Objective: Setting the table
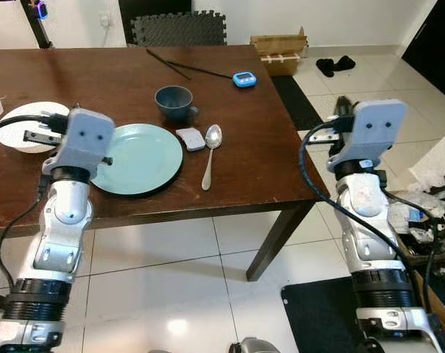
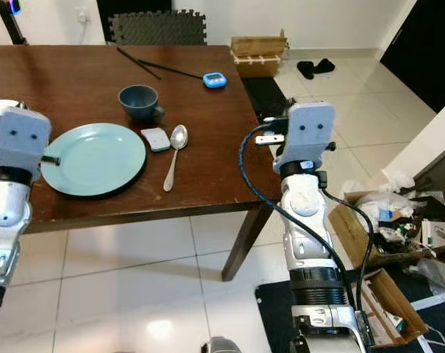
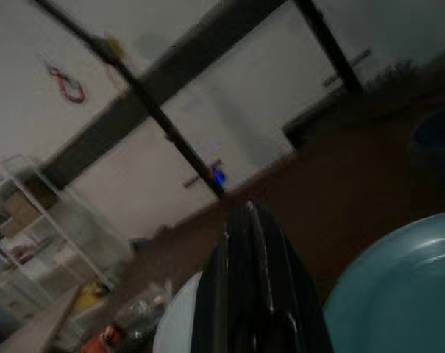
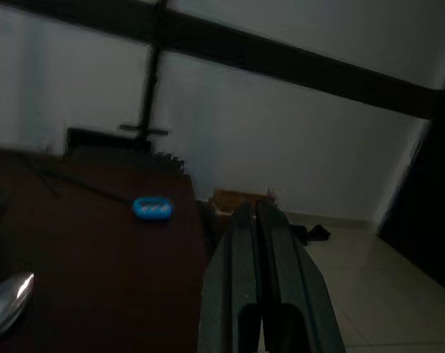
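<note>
Plate (image 1: 137, 158), cup (image 1: 173, 101), spoon (image 1: 210, 152) grouped as one setting; left gripper (image 3: 253, 243) and right gripper (image 4: 257, 235) both pressed closed, empty.

Round teal plate (image 1: 145, 158) is sitting on dark brown wooden table (image 1: 97, 81); dark blue cup (image 1: 174, 102) behind it, small grey pad (image 1: 191, 138) and silver metal spoon (image 1: 210, 153) lying just right of it.

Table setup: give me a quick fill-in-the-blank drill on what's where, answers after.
1. The spoon lies to the robot's ____ of the teal plate.
2. The dark blue ____ stands beyond the plate.
3. The left gripper's fingers are ____.
4. The small blue timer lies near the black ____.

Answers: right; cup; shut; chopsticks
</note>
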You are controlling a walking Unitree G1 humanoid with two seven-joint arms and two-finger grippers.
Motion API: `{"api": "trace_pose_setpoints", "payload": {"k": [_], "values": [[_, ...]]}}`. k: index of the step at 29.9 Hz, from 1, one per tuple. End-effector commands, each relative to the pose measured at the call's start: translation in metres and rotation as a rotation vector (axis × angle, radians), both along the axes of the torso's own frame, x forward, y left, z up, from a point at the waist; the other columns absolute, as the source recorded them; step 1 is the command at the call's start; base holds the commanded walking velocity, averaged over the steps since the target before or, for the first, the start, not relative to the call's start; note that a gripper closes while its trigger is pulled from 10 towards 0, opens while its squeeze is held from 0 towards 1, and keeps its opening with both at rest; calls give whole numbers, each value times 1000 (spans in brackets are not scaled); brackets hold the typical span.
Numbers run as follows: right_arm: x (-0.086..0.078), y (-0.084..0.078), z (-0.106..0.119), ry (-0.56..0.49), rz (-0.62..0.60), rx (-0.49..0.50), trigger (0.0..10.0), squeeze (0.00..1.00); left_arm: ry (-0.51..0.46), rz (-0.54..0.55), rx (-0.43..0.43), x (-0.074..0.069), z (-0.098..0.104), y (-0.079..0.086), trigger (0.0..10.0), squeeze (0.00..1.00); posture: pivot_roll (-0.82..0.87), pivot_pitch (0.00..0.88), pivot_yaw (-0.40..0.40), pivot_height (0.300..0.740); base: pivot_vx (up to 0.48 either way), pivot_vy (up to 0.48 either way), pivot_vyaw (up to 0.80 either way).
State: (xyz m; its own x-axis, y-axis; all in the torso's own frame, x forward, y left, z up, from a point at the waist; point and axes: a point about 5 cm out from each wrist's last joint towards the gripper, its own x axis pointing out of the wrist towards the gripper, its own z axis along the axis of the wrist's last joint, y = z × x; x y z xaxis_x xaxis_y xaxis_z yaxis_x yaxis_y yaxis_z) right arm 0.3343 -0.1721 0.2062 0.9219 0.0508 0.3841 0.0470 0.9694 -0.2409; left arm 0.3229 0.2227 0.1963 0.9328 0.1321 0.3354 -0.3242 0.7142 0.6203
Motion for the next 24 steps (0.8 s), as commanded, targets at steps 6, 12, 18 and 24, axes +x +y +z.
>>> {"api": "trace_pose_setpoints", "payload": {"k": [6,12,18,24], "values": [[-2,11,-49,264,121,-6,10000,0,252,89,-374,1,-42,23,10000,0,68,20,-10,740,0,0,0],[1,0,-53,287,33,277,10000,0,237,89,-669,0,-44,29,10000,0,70,25,-11,740,0,0,0],[4,2,-47,255,38,302,10000,55,203,41,-584,6,-34,26,10000,1000,70,26,-6,740,0,0,0],[4,3,-44,252,52,296,10000,145,197,62,-602,6,-31,28,10000,1000,65,23,-7,740,0,0,0]]}}
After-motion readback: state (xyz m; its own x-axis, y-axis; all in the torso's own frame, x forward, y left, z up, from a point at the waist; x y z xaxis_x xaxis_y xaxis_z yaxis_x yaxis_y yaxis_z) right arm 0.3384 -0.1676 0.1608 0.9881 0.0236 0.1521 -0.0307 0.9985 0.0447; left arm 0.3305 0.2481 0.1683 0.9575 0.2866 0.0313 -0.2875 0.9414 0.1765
